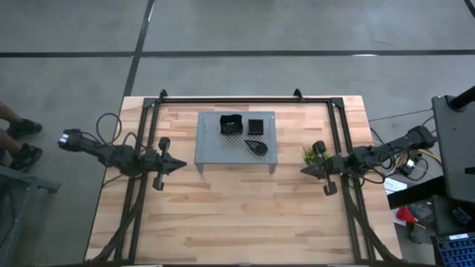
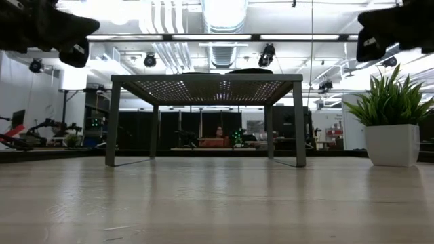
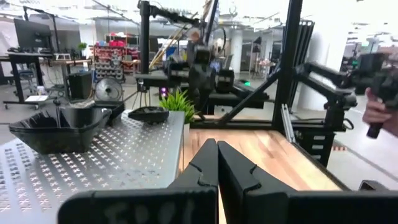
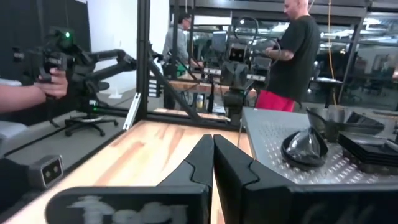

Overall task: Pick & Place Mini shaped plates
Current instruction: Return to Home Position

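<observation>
Three black mini plates lie on top of the grey perforated rack in the middle of the table: a larger square one, a smaller square one and a teardrop one. My left gripper hovers left of the rack, shut and empty, pointing at it. Its wrist view shows the shut fingers, the big square plate and the teardrop plate. My right gripper hovers right of the rack, also shut and empty. The teardrop plate is the nearest to it.
A small green plant in a white pot stands on the table just beside my right gripper. The rack stands on four legs. Black frame bars run along the far edge. People stand beyond the table.
</observation>
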Available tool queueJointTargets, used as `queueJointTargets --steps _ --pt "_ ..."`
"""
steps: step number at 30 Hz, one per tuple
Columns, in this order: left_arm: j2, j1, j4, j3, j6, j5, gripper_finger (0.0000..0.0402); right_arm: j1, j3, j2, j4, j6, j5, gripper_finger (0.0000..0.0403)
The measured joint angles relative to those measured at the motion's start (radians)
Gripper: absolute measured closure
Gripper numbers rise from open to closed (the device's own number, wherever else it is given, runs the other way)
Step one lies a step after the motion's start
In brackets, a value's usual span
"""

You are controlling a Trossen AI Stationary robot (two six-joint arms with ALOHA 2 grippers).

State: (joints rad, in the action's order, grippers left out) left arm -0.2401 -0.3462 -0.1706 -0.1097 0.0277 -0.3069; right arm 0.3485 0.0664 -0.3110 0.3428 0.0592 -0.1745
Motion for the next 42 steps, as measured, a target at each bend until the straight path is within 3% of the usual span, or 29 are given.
queueJointTargets --steps 8,17,25,29,35,42 --pt "0.084 0.000 0.142 0.001 0.012 -0.009 0.0402 -0.001 -0.058 0.078 -0.042 0.031 -0.009 0.0394" --pt "0.104 0.000 0.165 0.050 0.029 -0.274 0.0401 0.000 -0.058 0.054 -0.057 0.027 -0.011 0.0394" --pt "0.104 0.000 0.154 0.080 0.097 -0.283 0.0401 0.000 -0.058 0.032 -0.058 -0.003 -0.011 0.0394" --pt "0.104 0.000 0.150 0.079 -0.017 -0.297 0.0401 0.000 -0.057 0.034 -0.058 -0.002 -0.010 0.0394" --pt "0.106 0.000 0.146 0.064 -0.078 -0.480 0.0401 0.000 -0.057 0.033 -0.058 -0.004 -0.010 0.0394" --pt "0.105 0.000 0.152 0.066 -0.074 -0.486 0.0401 0.000 -0.057 0.033 -0.058 -0.004 -0.010 0.0394"
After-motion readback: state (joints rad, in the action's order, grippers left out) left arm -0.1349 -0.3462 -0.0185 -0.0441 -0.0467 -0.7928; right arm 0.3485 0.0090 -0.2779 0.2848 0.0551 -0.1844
